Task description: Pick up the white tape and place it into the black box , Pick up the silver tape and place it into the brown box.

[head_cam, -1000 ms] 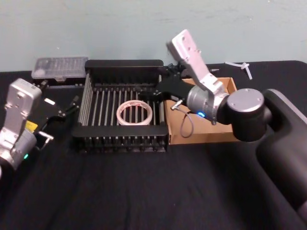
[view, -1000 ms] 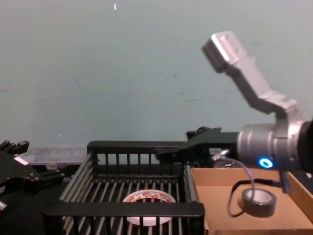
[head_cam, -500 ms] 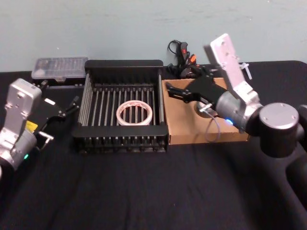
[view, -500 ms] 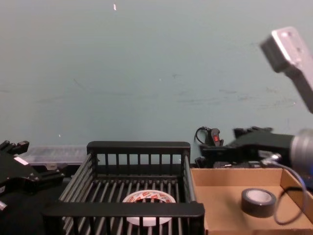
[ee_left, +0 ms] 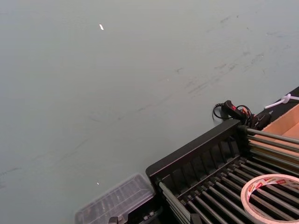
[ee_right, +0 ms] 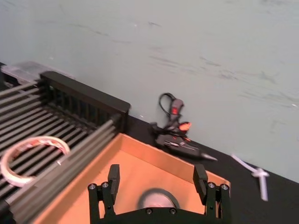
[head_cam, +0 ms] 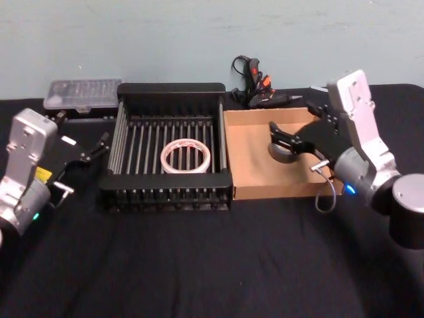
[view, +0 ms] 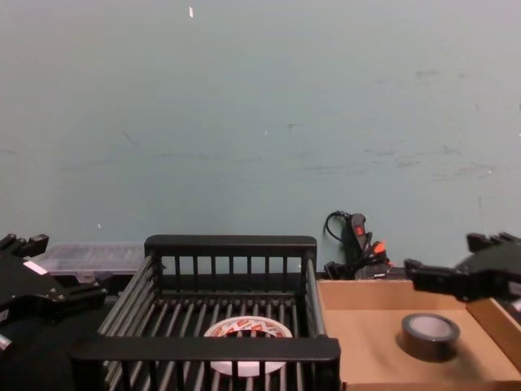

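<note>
The white tape lies flat on the slatted bottom of the black box, also seen in the chest view as the white tape. The silver tape rests flat on the floor of the brown box, toward its right side. My right gripper hangs open just above and behind the silver tape, holding nothing. Its fingers stand wide apart. My left gripper is parked open at the table's left, beside the black box.
A clear plastic case lies behind the black box at the left. A black and orange tool with a cable sits behind the brown box. A small white plastic piece lies on the black cloth at the back right.
My right arm has swung right and drawn back, from over the black box's right edge to the brown box's right side. The silver tape stays on the box floor. The left arm is unchanged.
</note>
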